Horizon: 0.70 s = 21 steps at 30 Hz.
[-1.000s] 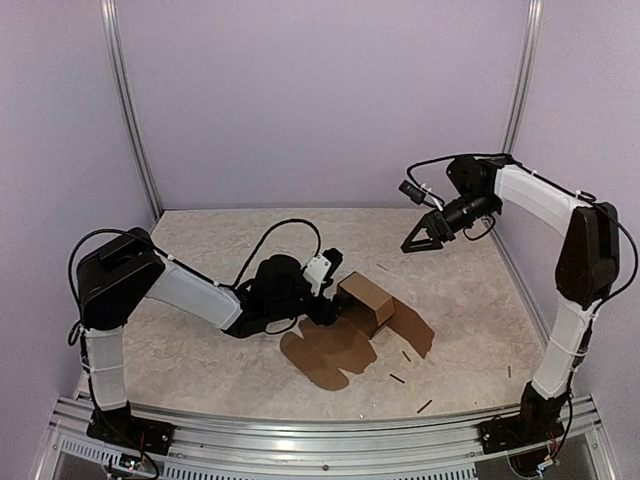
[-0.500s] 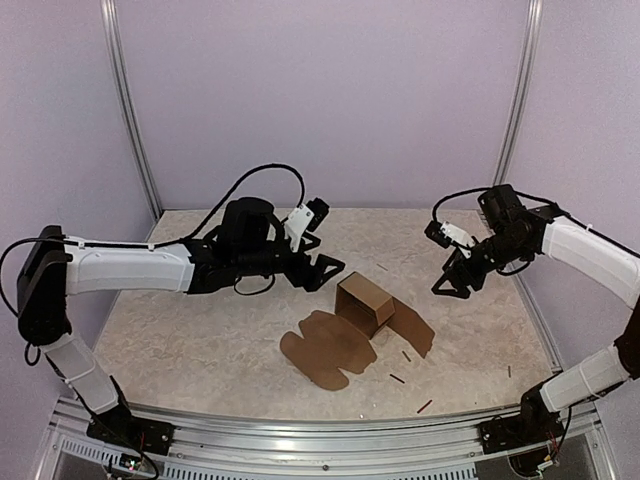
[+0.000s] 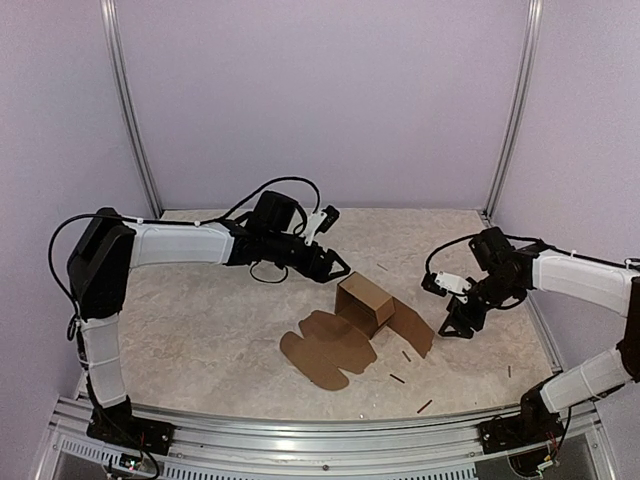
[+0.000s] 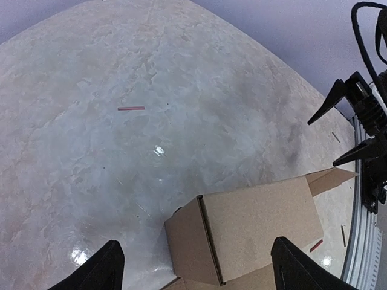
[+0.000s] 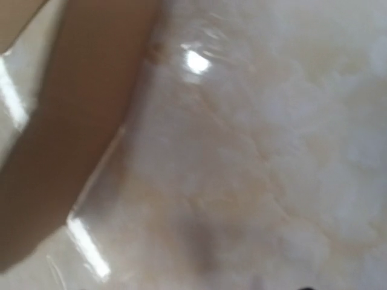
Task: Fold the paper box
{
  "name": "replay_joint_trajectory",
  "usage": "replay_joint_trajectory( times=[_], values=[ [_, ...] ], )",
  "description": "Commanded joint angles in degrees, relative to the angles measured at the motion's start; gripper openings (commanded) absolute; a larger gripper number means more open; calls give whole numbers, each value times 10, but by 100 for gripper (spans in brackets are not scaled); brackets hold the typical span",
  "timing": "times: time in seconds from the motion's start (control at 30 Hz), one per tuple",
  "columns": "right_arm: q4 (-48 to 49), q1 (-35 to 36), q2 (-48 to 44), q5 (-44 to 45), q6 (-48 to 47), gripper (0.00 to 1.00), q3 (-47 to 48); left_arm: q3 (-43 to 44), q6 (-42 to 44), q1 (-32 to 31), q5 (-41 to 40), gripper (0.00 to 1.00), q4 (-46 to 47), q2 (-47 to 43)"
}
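The paper box (image 3: 362, 300) lies on the table (image 3: 200, 320), sticks (image 3: 397, 378) just beside it.

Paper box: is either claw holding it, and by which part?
Nothing held. Left claw hangs open by the paper box, right claw open on its other side; neither touches it.

No text, label, brand or number could be read anywhere. The paper box (image 3: 365, 300) was plain brown cardboard, and the surface (image 3: 200, 325) around it showed only pale marbling and a few thin sticks.
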Motion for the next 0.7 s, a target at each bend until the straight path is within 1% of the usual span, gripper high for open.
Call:
replay_joint_trajectory(
  times=[0.0, 0.1, 0.27, 0.67],
  values=[
    [31, 36, 11, -15, -7, 72, -16, 32, -20, -2, 41, 82, -24, 39],
    [48, 57, 43, -25, -1, 72, -1, 29, -22, -2, 48, 82, -18, 47],
    [56, 76, 109, -83, 9, 72, 54, 10, -27, -2, 53, 80, -17, 52],
    [61, 127, 220, -120, 34, 72, 167, -107, -95, -1, 53, 76, 38, 3]
  ],
)
